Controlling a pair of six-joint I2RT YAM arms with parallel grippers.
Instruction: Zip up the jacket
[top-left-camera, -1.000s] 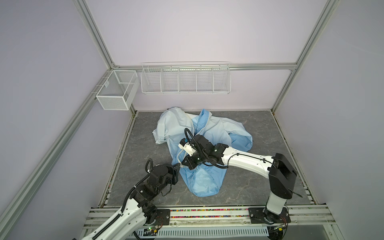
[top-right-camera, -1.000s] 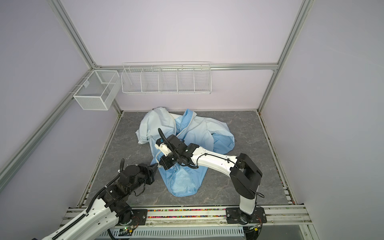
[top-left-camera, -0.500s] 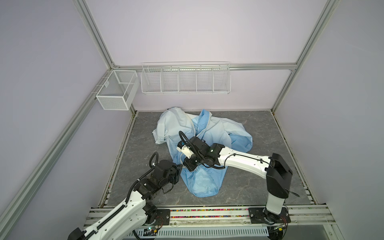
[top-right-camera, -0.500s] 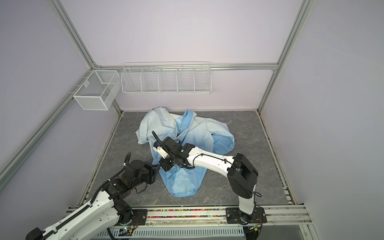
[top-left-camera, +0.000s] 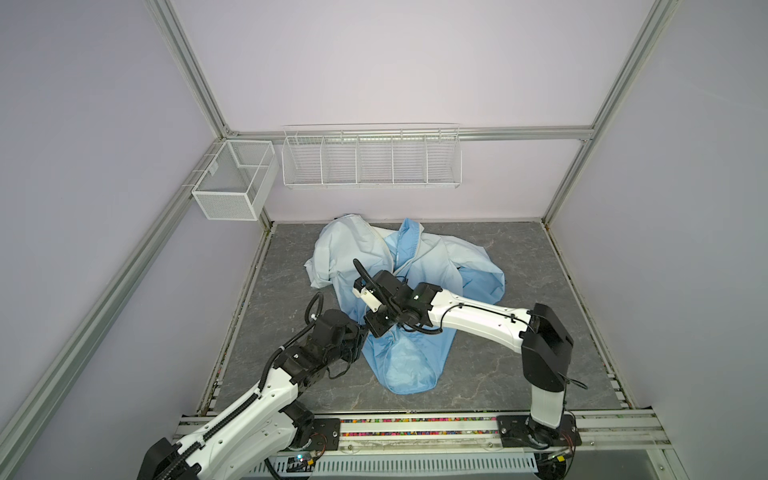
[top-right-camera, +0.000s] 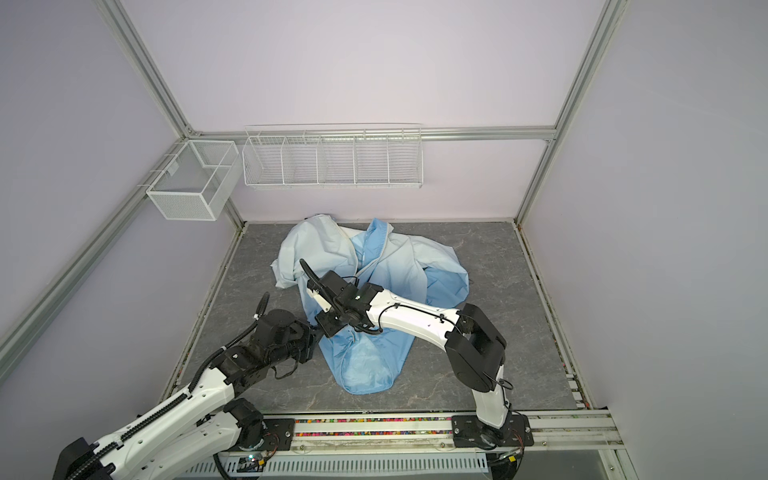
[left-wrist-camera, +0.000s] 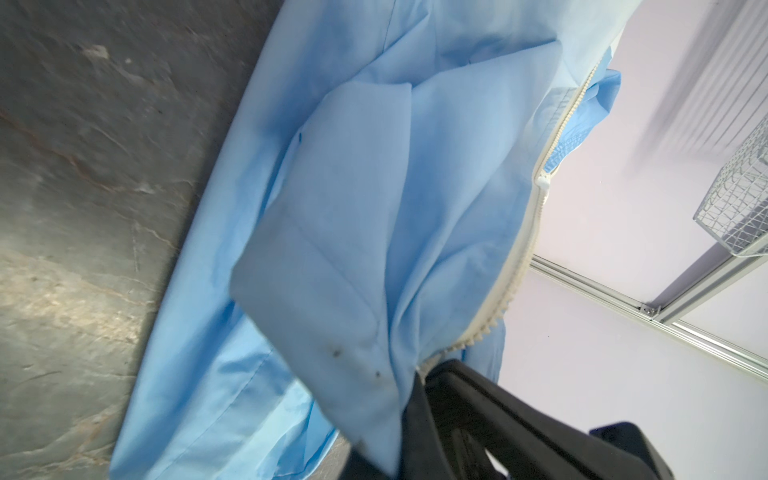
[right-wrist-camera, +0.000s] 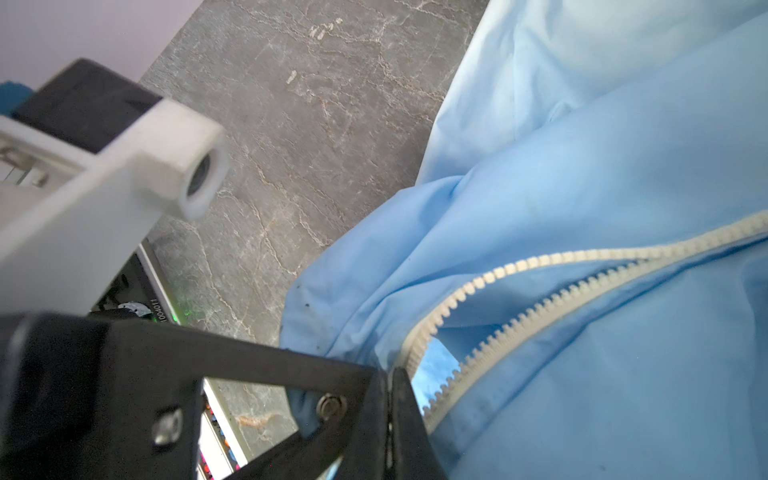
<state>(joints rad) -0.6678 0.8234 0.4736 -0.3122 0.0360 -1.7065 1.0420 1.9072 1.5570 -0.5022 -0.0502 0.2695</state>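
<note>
The light-blue jacket (top-left-camera: 415, 266) (top-right-camera: 374, 266) lies crumpled mid-table in both top views. At its near left edge my two grippers meet. My left gripper (top-left-camera: 360, 336) (left-wrist-camera: 415, 386) is shut on the jacket fabric at the lower end of the white zipper (left-wrist-camera: 523, 257); the zipper's slider (left-wrist-camera: 543, 179) sits farther up the teeth. My right gripper (top-left-camera: 374, 328) (right-wrist-camera: 388, 374) is shut on the end of one zipper tape (right-wrist-camera: 432, 324). The two rows of teeth stand apart near the jaws and come together farther away.
A white wire rack (top-left-camera: 371, 158) hangs on the back wall and a mesh basket (top-left-camera: 232, 185) on the left frame. The arms' mounting rail (top-left-camera: 415, 432) runs along the table's front edge. The left arm's camera block (right-wrist-camera: 199, 178) shows close by in the right wrist view.
My left gripper has hardly moved, still up against the right gripper. The right gripper has shifted a little with the jacket's edge.
</note>
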